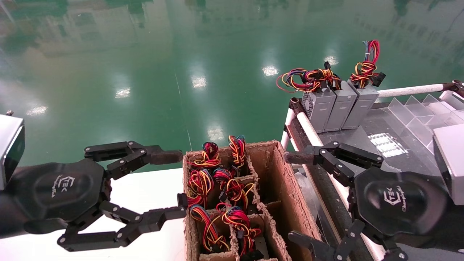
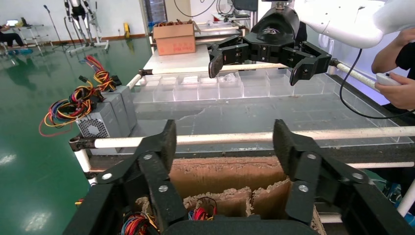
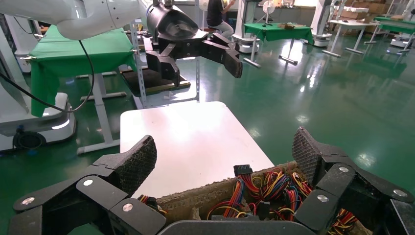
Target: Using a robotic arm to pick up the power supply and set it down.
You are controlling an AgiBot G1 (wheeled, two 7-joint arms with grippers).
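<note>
Several power supplies sit down in the compartments of a cardboard box (image 1: 279,170), with only their red, yellow and orange wire bundles (image 1: 232,190) showing. Three more grey power supplies (image 1: 339,105) stand side by side at the back of the right-hand table. My left gripper (image 1: 175,183) hovers open at the box's left wall, nothing between its fingers. My right gripper (image 1: 293,197) hovers open at the box's right wall, also empty. The left wrist view looks past that arm's own gripper (image 2: 222,142) over the box (image 2: 225,174). The right wrist view looks past its own gripper (image 3: 225,152) onto the wire bundles (image 3: 274,188).
A white table (image 1: 145,195) lies left of the box. Right of it runs a white pipe rail (image 1: 308,127) on a dark table carrying a clear divided tray (image 1: 424,112). Beyond is green floor. A person's hand holding a controller (image 2: 394,83) shows at the far side.
</note>
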